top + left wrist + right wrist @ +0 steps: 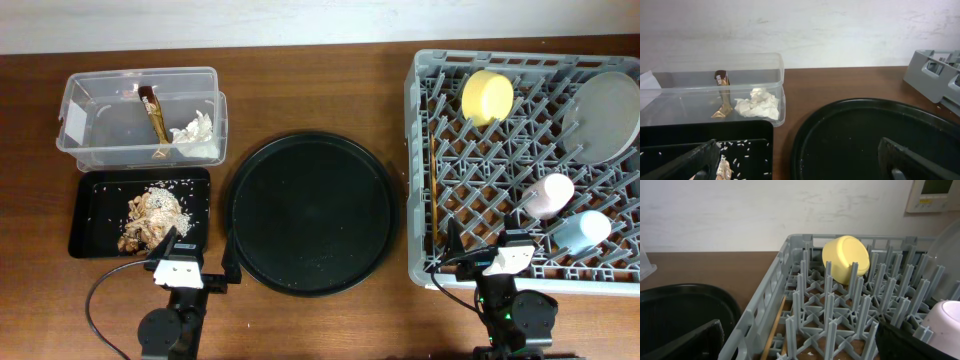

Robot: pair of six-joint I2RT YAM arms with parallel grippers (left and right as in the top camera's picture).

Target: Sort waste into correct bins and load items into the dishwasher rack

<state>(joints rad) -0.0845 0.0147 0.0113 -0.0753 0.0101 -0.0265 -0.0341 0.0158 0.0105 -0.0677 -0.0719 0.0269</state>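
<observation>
The grey dishwasher rack (413, 150) on the right holds the yellow bowl (487, 96), the pale green plate (603, 115), the pink cup (548, 195), the blue cup (580, 230) and the chopsticks (433, 190) along its left wall. The clear tub (100, 110) holds the wrapper stick (153, 113) and white tissue (195, 130). The shallow black tray (78, 215) holds food scraps (150, 215) with rice. My left gripper (197, 265) is open and empty between this tray and the round tray. My right gripper (480, 255) is open and empty at the rack's front left corner.
The large round black tray (310, 210) lies in the middle with a few crumbs. In the left wrist view it (865, 135) lies right of the tub (715, 90). In the right wrist view the bowl (845, 257) leans among pegs and a chopstick (772, 330) lies inside the rack wall.
</observation>
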